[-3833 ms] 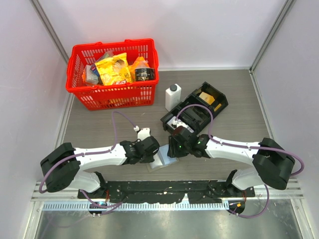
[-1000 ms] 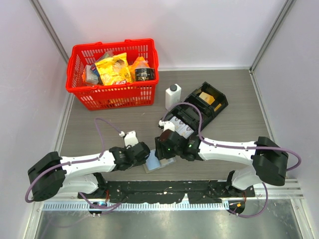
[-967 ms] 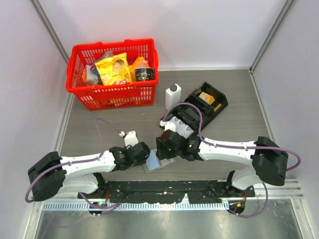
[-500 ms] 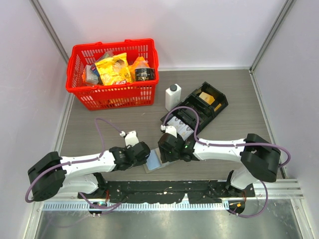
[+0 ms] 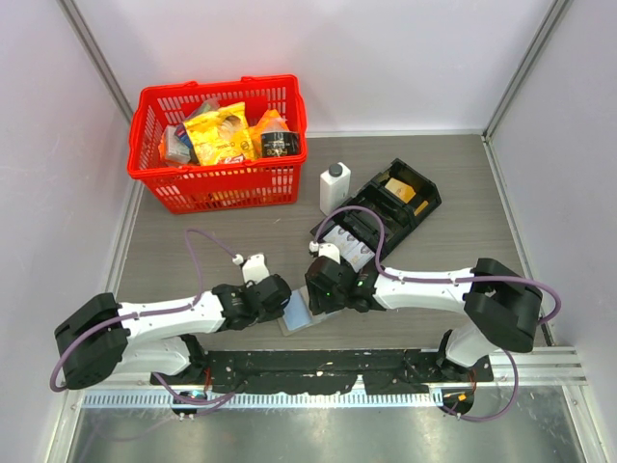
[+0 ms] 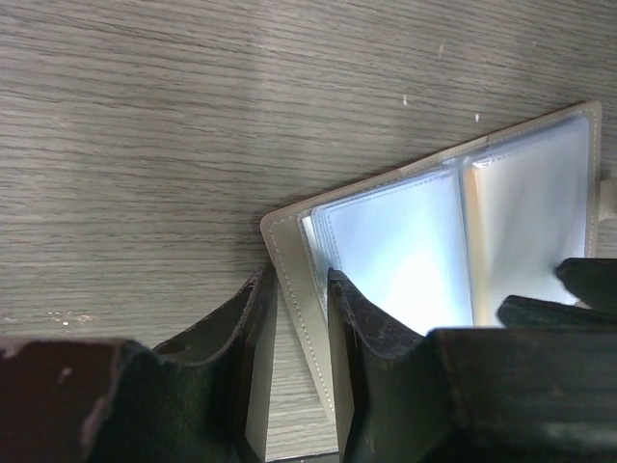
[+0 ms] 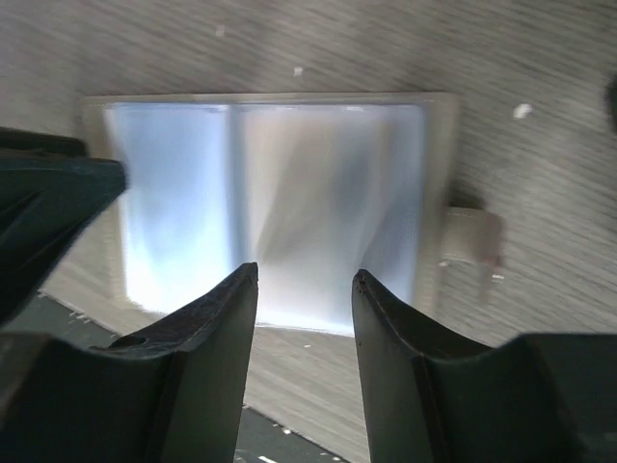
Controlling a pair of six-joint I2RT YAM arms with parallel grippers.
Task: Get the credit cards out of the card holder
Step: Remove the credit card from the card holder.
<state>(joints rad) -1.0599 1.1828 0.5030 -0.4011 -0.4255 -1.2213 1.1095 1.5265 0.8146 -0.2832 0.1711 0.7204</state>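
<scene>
The card holder (image 5: 300, 318) lies open and flat on the table between my two grippers, with a tan stitched border and pale blue shiny sleeves. No card can be made out through the glare. My left gripper (image 5: 285, 308) is slightly open and straddles its left edge (image 6: 289, 280). One finger is on the table and the other finger (image 6: 352, 318) is over the blue panel (image 6: 415, 251). My right gripper (image 5: 319, 295) is open and empty, low over the holder's near edge (image 7: 280, 193), with the holder's snap tab (image 7: 469, 241) to its right.
A black compartmented tray (image 5: 424, 198) with white printed items stands behind the right gripper. A white bottle (image 5: 335, 185) stands beside it. A red basket (image 5: 222, 89) of groceries is at the back left. The black base rail (image 5: 318, 367) runs just in front of the card holder.
Since 3.8 s ago my left arm has drawn back to the left, to the holder's left edge. Over the last second my right gripper has shifted slightly, low over the holder. The holder has stayed flat.
</scene>
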